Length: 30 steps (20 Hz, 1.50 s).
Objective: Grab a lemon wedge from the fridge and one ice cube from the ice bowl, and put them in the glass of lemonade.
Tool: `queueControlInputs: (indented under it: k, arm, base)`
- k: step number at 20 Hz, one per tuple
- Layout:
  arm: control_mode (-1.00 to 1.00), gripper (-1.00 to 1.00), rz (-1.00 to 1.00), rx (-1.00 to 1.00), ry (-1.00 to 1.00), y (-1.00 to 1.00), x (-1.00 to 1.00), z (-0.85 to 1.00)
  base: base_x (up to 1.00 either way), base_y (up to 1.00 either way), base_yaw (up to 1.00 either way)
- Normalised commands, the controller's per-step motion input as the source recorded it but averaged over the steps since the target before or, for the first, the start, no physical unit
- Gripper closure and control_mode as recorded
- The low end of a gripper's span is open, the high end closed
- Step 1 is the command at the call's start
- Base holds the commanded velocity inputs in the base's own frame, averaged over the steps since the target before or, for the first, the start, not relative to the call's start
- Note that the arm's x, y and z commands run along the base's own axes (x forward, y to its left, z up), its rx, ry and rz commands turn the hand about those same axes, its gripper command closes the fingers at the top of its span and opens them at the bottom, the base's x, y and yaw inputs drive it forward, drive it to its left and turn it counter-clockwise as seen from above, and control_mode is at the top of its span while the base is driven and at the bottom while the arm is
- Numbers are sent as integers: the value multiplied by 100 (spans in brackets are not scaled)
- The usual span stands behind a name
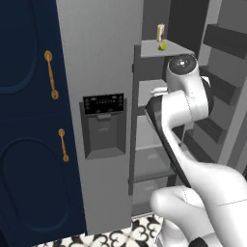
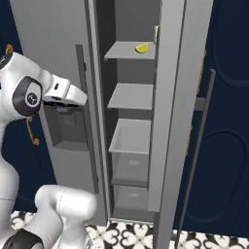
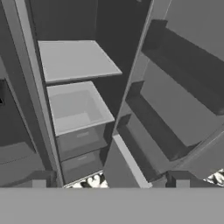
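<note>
A: How far along is this looking?

B: Early, I'd judge. The tall grey two-door fridge (image 2: 58, 39) is standing with its right door swung open, so its grey shelves are showing. The tiny yellow-green lemon wedge (image 2: 142, 47) is lying on the top shelf, just beside a slim pale-yellow container (image 1: 160, 33), and nothing is touching it.

A: And the two-finger gripper?

B: From the right base camera, the white hand (image 2: 68, 93) is hanging in front of the closed left door, near the black dispenser panel (image 1: 103, 104), well below and to the side of the wedge. The hand camera is looking down at the lower shelves and drawers. The fingers are spread; they show far apart at the bottom edge of that view.

A: So what's remaining?

B: Seemingly everything past opening the door: reaching up, picking the wedge, then fetching the ice cube and dropping both into the lemonade.
</note>
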Motion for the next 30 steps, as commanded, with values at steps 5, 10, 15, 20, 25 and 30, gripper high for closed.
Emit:
queueControlInputs:
  k: [5,10,15,20,25,30]
  arm:
    - [-100,-100,30,26,-5,52,10,32]
    - [-100,-100,42,8,2,16,21,20]
    - [-100,-100,15,0,1,42,36,-6]
    - [-100,-100,-3,-6,5,24,65,-6]
    - [-100,-100,-19,-8,3,-3,59,-21]
    - [-100,-100,-10,-1,2,-4,65,-32]
  base:
    - [0,0,0]
    - [0,0,0]
    - [0,0,0]
    - [0,0,0]
    - [0,0,0]
    - [0,0,0]
